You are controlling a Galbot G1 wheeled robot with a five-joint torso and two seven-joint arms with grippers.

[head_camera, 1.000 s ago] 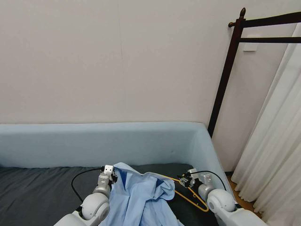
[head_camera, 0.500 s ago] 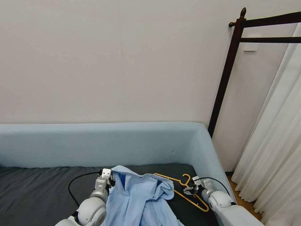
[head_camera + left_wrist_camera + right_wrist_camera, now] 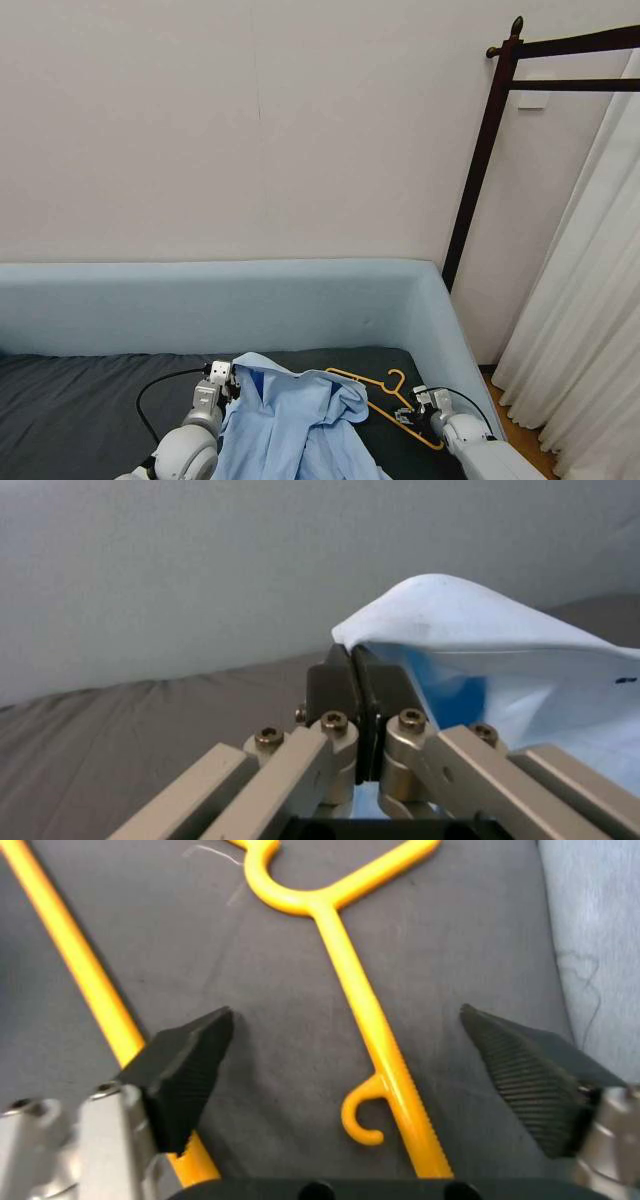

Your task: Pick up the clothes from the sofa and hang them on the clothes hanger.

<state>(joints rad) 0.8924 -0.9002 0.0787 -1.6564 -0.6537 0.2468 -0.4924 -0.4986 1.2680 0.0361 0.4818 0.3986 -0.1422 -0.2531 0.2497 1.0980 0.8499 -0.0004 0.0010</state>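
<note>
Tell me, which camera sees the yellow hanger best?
The right wrist view: the yellow hanger lies close up on the dark sofa seat, by the open right gripper. The head view shows it small, beside the blue shirt. The left wrist view looks at the left gripper shut on that shirt.

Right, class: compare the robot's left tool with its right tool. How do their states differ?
The left tool is shut on the edge of the blue shirt; the right tool is open, holding nothing. The left tool is at the shirt; the right tool hangs above the yellow hanger, straddling one of its shoulders. Only the right tool is low over the dark sofa seat.
</note>
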